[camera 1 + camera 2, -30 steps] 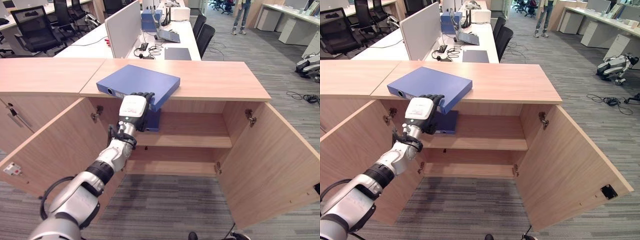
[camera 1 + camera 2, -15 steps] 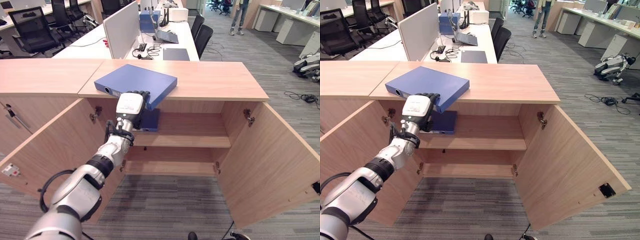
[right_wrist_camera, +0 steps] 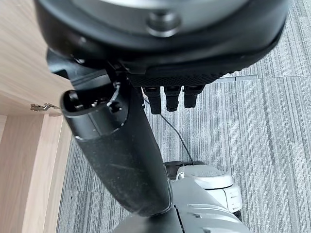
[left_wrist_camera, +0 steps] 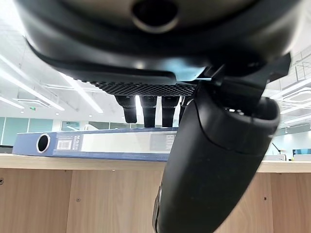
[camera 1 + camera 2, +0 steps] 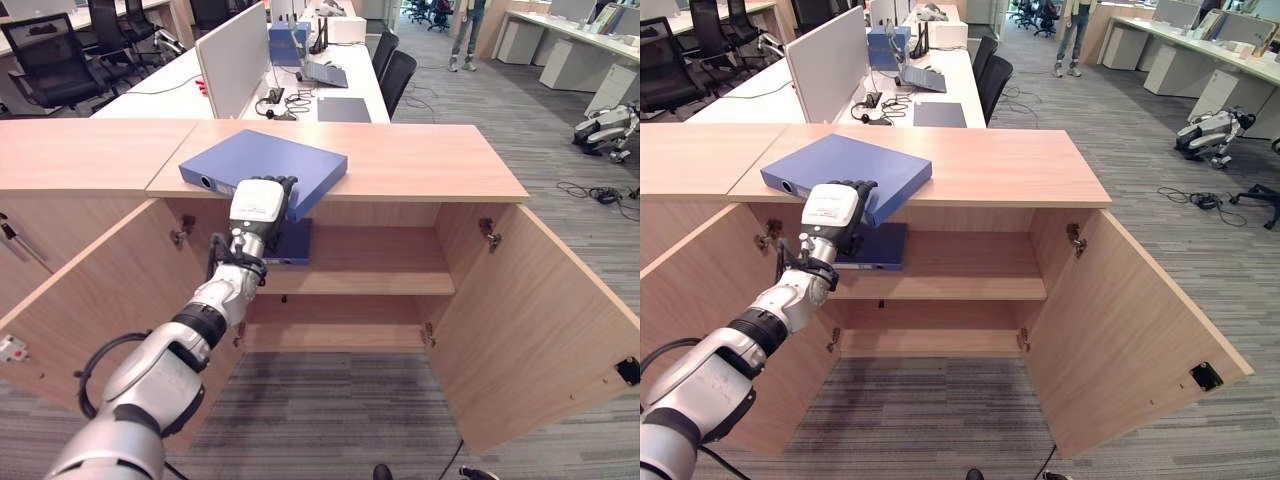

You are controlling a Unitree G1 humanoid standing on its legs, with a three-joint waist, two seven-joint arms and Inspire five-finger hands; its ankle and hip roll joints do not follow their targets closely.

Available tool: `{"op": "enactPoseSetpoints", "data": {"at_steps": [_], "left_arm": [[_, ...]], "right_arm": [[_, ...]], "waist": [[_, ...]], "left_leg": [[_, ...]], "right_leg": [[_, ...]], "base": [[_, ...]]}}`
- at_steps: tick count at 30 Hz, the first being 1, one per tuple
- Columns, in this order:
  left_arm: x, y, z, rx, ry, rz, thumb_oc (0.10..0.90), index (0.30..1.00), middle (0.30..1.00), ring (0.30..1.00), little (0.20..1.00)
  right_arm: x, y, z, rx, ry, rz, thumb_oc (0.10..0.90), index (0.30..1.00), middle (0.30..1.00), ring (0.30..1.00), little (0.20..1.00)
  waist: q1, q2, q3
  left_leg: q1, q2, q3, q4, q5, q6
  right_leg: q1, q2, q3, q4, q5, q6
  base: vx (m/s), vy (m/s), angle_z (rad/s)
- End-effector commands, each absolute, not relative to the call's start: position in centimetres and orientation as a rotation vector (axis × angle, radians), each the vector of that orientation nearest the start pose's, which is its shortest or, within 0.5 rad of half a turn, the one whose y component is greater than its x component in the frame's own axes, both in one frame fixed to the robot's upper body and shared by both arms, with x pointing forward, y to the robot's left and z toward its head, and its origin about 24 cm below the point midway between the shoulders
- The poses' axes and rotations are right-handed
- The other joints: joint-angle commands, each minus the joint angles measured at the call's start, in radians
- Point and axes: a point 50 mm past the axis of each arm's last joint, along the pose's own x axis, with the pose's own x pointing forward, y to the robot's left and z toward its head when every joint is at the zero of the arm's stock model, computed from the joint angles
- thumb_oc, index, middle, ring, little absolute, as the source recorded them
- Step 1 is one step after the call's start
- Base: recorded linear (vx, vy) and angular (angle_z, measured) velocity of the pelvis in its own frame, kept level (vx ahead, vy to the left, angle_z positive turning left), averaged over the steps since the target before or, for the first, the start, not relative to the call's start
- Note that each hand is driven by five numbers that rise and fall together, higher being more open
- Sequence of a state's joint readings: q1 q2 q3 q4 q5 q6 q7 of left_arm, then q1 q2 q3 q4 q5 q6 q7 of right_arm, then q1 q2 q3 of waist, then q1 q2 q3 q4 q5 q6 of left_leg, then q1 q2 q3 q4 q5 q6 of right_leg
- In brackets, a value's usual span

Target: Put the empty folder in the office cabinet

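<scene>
The blue folder [image 5: 265,166] lies flat on top of the office cabinet [image 5: 420,160], its near corner jutting a little past the front edge, spine with its round finger hole facing the robot's left. The left robot hand [image 5: 258,208] is raised to that overhanging edge, its white back turned toward me, dark fingers [image 4: 146,108] reaching up to the folder's front edge. From the wrist camera those fingers look fairly straight and only loosely bent, with the thumb [image 4: 209,165] apart below them, so the robot hand is spread rather than clamped, and I cannot tell for sure whether the fingertips actually touch the folder. Just behind and below the left robot hand, on the upper shelf [image 5: 370,270] inside the cabinet, a second blue folder [image 5: 872,247] lies flat. Both cabinet doors hang open, one door [image 5: 90,300] beside the arm, the other door [image 5: 545,320] well off on the far side. The right robot hand [image 3: 121,145] shows in its own wrist camera above grey carpet [image 3: 243,121], with loose, uncurled fingers and nothing in it. Beyond the cabinet stands an office bench [image 5: 340,75] with a divider screen [image 5: 232,58] and a laptop [image 5: 322,68], and a person [image 5: 1072,30] stands far back in the aisle.
</scene>
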State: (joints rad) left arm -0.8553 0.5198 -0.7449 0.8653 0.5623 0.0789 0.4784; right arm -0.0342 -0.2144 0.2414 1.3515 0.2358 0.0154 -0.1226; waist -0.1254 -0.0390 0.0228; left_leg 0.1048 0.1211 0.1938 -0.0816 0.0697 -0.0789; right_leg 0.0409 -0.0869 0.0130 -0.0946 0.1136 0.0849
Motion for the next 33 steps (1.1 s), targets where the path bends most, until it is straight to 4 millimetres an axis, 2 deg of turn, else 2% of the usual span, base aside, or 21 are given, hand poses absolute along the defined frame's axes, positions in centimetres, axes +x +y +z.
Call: {"op": "enactPoseSetpoints", "data": {"at_steps": [1, 4, 10, 15, 27, 29, 31, 33], "left_arm": [[41.0, 18.3, 20.7, 1.538, -0.465, 0.349, 0.662, 0.693, 0.693, 0.693, 0.693], [41.0, 18.3, 19.7, 1.522, -0.432, 0.329, 0.4, 0.3, 0.3, 0.3, 0.3], [41.0, 19.3, 17.2, 1.527, -0.31, 0.292, 0.4, 0.3, 0.3, 0.3, 0.3], [40.9, 20.2, 17.4, 1.513, -0.288, 0.316, 0.4, 0.3, 0.3, 0.3, 0.3], [40.9, 20.4, 17.7, 1.499, -0.298, 0.32, 0.4, 0.3, 0.3, 0.3, 0.3], [40.8, 19.1, 18.8, 1.445, -0.38, 0.321, 0.4, 0.3, 0.3, 0.3, 0.3], [40.4, 16.9, 20.2, 1.363, -0.504, 0.291, 0.4, 0.3, 0.3, 0.3, 0.3], [39.1, 13.8, 21.3, 1.279, -0.664, 0.206, 0.4, 0.3, 0.3, 0.3, 0.3]], "right_arm": [[7.9, -25.1, -16.2, -0.36, 1.33, -0.197, 0.8, 0.9, 0.9, 0.9, 0.9], [7.8, -25.1, -16.2, -0.355, 1.329, -0.199, 0.8, 0.9, 0.9, 0.9, 0.9], [7.7, -25.1, -16.2, -0.352, 1.328, -0.198, 0.8, 0.9, 0.9, 0.9, 0.9], [7.6, -25.2, -16.2, -0.357, 1.33, -0.202, 0.8, 0.9, 0.9, 0.9, 0.9], [7.1, -25.5, -16.2, -0.357, 1.344, -0.217, 0.8, 0.9, 0.9, 0.9, 0.9], [7.1, -25.4, -16.2, -0.354, 1.342, -0.214, 0.8, 0.9, 0.9, 0.9, 0.9], [6.9, -25.3, -16.3, -0.349, 1.346, -0.218, 0.8, 0.9, 0.9, 0.9, 0.9], [7.0, -25.2, -16.3, -0.332, 1.342, -0.23, 0.8, 0.9, 0.9, 0.9, 0.9]], "waist": [[-0.002, -0.006, -0.003], [-0.003, -0.007, -0.002], [-0.011, -0.01, -0.003], [-0.015, -0.01, -0.004], [-0.017, -0.013, -0.007], [-0.014, -0.013, -0.004], [-0.008, -0.014, 0.0], [0.002, -0.017, 0.007]], "left_leg": [[0.02, -0.005, -0.043, -0.006, -0.113, -0.002], [0.02, -0.006, -0.042, -0.006, -0.112, -0.002], [0.021, -0.005, -0.034, -0.006, -0.11, -0.003], [0.02, -0.005, -0.027, -0.006, -0.109, -0.004], [0.021, -0.006, -0.025, -0.006, -0.11, -0.003], [0.02, -0.007, -0.028, -0.006, -0.109, -0.003], [0.017, -0.008, -0.034, -0.006, -0.11, -0.001], [0.013, -0.008, -0.044, -0.006, -0.11, 0.001]], "right_leg": [[0.053, -0.006, -0.085, 0.007, -0.119, 0.058], [0.052, -0.006, -0.085, 0.007, -0.119, 0.058], [0.05, -0.004, -0.08, 0.007, -0.119, 0.057], [0.046, -0.003, -0.075, 0.007, -0.117, 0.059], [0.047, -0.004, -0.073, 0.007, -0.116, 0.06], [0.047, -0.005, -0.075, 0.007, -0.116, 0.059], [0.049, -0.006, -0.082, 0.007, -0.118, 0.058], [0.051, -0.008, -0.091, 0.007, -0.12, 0.057]], "base": [[0.0, 0.0, 0.0], [0.0, 0.0, 0.0], [0.0, 0.0, 0.0], [0.0, -0.003, -0.02], [0.0, -0.001, -0.01], [0.0, 0.0, 0.0], [0.0, 0.0, 0.0], [0.0, 0.0, 0.0]]}}
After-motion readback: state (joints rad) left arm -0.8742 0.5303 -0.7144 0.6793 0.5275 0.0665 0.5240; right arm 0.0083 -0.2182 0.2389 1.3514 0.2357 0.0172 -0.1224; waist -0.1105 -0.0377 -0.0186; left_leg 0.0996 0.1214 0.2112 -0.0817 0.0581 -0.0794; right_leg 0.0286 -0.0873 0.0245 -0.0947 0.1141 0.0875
